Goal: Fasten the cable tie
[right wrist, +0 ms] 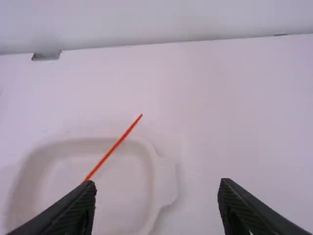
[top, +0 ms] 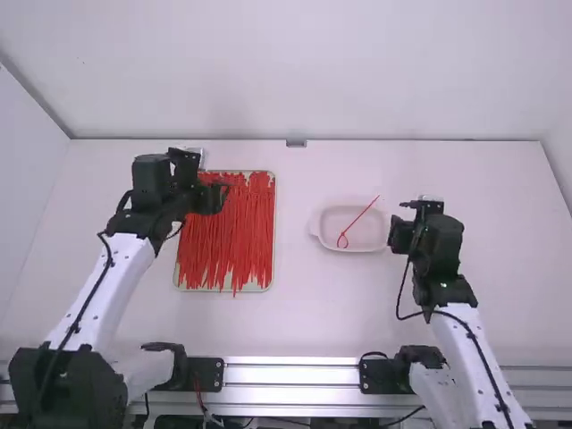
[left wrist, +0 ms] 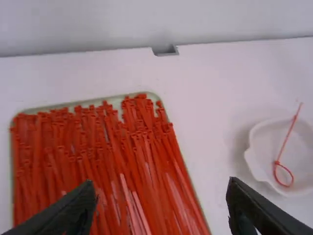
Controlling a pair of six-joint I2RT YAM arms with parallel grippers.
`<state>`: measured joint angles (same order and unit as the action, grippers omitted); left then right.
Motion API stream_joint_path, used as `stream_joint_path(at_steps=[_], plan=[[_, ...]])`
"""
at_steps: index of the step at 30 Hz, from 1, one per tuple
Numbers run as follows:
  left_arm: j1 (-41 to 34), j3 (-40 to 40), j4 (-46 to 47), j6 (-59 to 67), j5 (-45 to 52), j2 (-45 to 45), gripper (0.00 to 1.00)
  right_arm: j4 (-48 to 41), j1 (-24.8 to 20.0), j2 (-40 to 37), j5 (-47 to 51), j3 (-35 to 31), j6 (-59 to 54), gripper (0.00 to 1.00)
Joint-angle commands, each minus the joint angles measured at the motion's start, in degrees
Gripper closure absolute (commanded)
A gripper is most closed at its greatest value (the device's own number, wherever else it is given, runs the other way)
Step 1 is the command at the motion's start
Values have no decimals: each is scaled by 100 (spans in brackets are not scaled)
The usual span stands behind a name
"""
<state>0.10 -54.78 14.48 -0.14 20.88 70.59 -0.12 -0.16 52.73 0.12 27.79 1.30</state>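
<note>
A heap of loose red cable ties lies on a pale green tray left of the table's middle. My left gripper hovers over the tray's far end, open and empty. A white dish to the right holds one fastened red tie, its loop in the dish and its tail sticking out over the far rim. My right gripper stays just right of the dish, open and empty.
A small grey bracket sits at the table's far edge. A white wall bounds the back, and a metal rail runs along the near side between the arm bases.
</note>
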Motion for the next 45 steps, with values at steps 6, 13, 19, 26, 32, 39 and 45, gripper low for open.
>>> stream_joint_path(at_steps=[6,13,19,26,32,39,45], plan=[[-10,937,-828,14,-1145,-1046,45,12,16,-1035,-12,-1008,-130,49],[-10,1881,-1448,14,-2088,-1990,62,12,16,-1982,-12,-1956,-130,66],[-10,2682,-1448,14,-2088,-2792,76,12,16,-2721,-12,-2695,-130,79],[-10,3472,-1448,14,-2088,-3581,89,12,16,-3397,-12,-2779,-130,91],[-10,4096,-1448,14,-2088,-4206,100,12,16,-3903,-12,-2779,-130,99],[-10,4841,-1448,14,-2088,-4951,100,12,16,-4488,-12,-2779,-130,100],[-10,5324,-1448,14,-2088,-5433,100,12,16,-4857,-12,-2779,-130,100]])
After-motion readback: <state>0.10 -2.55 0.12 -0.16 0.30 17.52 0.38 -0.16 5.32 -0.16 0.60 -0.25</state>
